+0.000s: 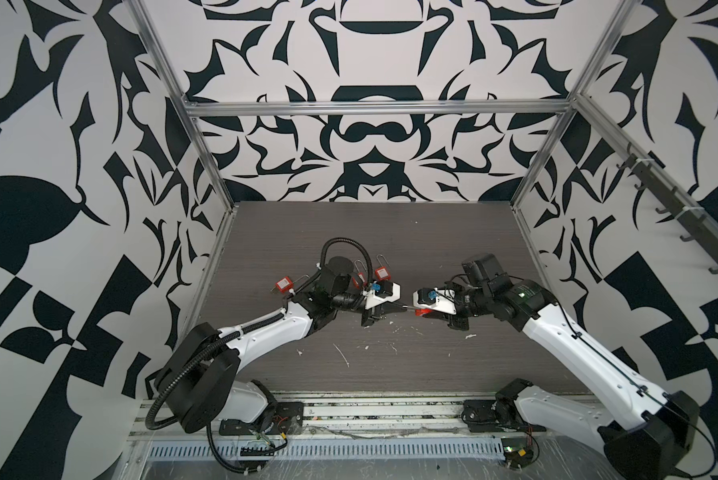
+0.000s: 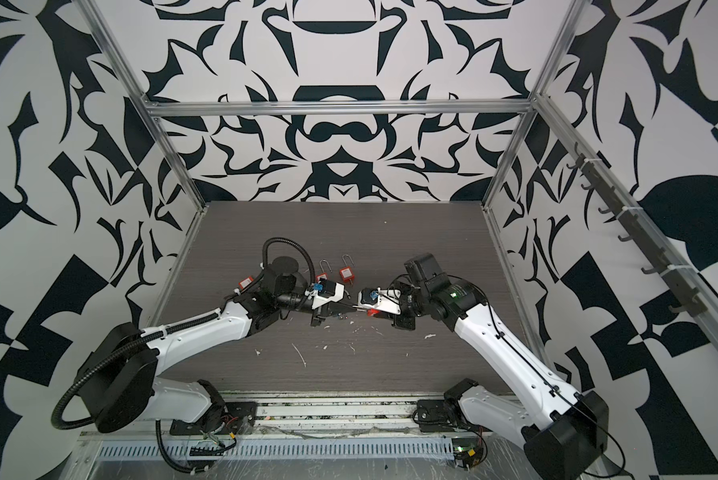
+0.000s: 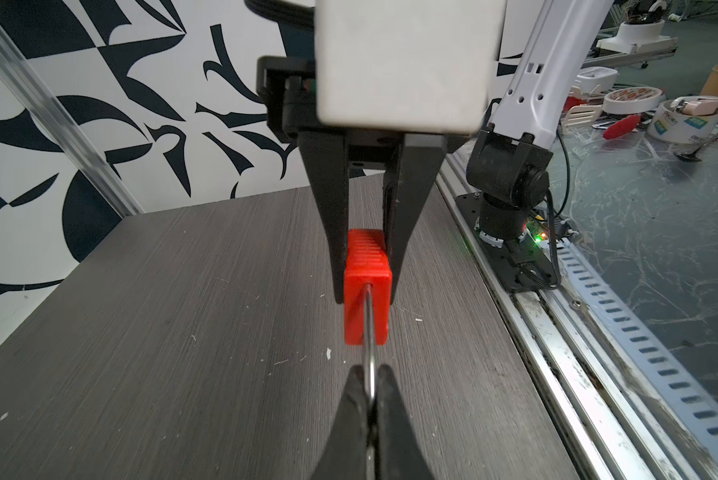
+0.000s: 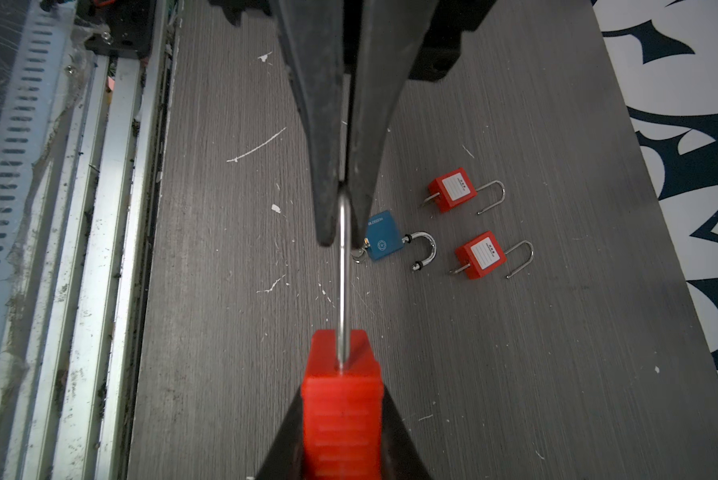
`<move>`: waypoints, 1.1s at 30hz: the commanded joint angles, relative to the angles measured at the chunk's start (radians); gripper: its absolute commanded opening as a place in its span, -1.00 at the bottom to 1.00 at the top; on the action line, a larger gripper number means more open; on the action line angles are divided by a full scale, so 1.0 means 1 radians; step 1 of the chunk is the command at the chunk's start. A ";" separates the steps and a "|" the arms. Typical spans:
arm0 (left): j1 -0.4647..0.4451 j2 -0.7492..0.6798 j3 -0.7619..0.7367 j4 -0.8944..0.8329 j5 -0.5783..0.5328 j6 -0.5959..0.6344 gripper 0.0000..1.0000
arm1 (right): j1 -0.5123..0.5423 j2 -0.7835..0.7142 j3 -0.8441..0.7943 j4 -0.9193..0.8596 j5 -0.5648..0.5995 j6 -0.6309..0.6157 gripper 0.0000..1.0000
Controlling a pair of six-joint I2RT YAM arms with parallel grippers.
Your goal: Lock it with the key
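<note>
A red padlock [image 3: 367, 291] hangs in the air between my two grippers, over the middle of the dark table [image 1: 390, 232]. My right gripper [image 4: 343, 395] is shut on its ribbed red body [image 4: 343, 415]. My left gripper [image 3: 370, 374] is shut on the top of its thin steel shackle [image 3: 370, 332], which I see edge-on. In both top views the two grippers meet tip to tip, the left gripper [image 1: 390, 307] facing the padlock [image 1: 423, 312]. The key of this padlock is hidden.
On the table behind the arms lie three more red padlocks [image 4: 453, 189] [image 4: 481, 254] and a blue padlock [image 4: 384, 236], all with open shackles. Metal rails [image 4: 112, 249] run along the front edge. Patterned walls close in three sides.
</note>
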 commanded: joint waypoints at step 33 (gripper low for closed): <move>0.006 0.079 -0.088 0.341 -0.011 -0.134 -1.00 | 0.005 -0.053 0.184 -0.140 -0.013 0.135 0.11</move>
